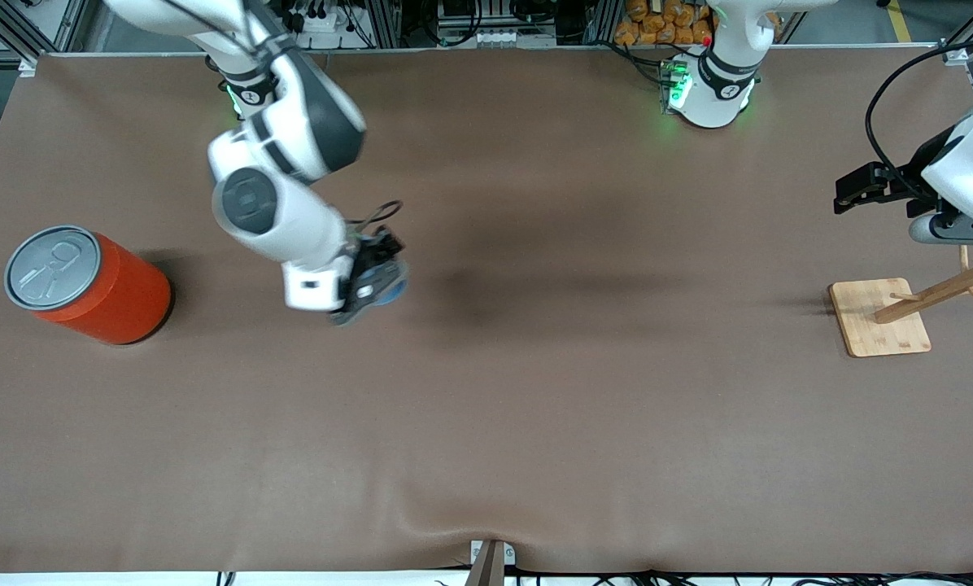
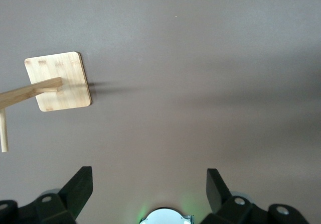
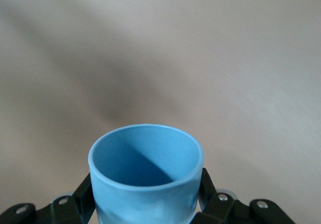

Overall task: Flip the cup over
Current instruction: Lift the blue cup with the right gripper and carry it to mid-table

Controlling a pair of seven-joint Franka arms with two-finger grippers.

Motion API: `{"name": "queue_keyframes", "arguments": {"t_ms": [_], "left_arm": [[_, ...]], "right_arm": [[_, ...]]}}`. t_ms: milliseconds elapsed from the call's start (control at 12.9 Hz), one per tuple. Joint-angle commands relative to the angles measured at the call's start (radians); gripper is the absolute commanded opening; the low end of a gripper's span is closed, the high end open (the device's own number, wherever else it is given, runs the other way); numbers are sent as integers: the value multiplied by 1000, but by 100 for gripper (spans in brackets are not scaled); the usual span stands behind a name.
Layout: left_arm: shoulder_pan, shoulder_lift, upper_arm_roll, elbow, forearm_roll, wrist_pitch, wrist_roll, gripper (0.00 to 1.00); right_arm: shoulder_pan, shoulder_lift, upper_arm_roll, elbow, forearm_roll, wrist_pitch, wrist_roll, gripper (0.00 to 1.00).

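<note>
From the front, the right gripper [image 1: 370, 286] hangs over the brown table [image 1: 535, 407], toward the right arm's end, with a sliver of the blue cup [image 1: 392, 290] showing between its fingers. The orange can [image 1: 88, 285] stands upright on the table nearer that same end, well apart from the gripper. The left gripper [image 1: 848, 191] waits in the air at the left arm's end, just above the wooden stand [image 1: 879, 317], whose square base lies flat with a slanted post rising from it.

In the left wrist view, the left gripper [image 2: 149, 184] has its two fingers spread wide with nothing between them. Below lies bare table [image 2: 200, 58], and the wooden stand [image 2: 57, 81] shows off to one side, its post jutting from the base.

In the right wrist view, the right gripper [image 3: 145, 194] is closed on the cup [image 3: 145, 179], one finger pressing each side of the wall. The cup's open mouth faces the camera, showing its darker blue inside. The table [image 3: 225, 58] lies past it, crossed by a soft shadow.
</note>
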Motion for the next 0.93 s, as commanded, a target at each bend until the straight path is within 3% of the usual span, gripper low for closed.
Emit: {"name": "queue_keyframes", "arguments": {"t_ms": [0,233,544,700,856], "left_arm": [[0,5,-3,8,-3,3,-11,100],[0,5,-3,8,-3,3,-11,100],[0,5,-3,7,-3,3,-11,100],[0,5,-3,7,-3,3,-11,100],[0,5,-3,7,-3,3,-11,100]], "right_arm": [[50,28,-7,44,-11,21,-15,0],[112,43,-9,46,-22,112,-22,0],[269,171,-9,173,-195,147,-15,0],[362,263,-9,234,-366,149,-16,0],[438,330,-13,258,-453,175,-13,0]]}}
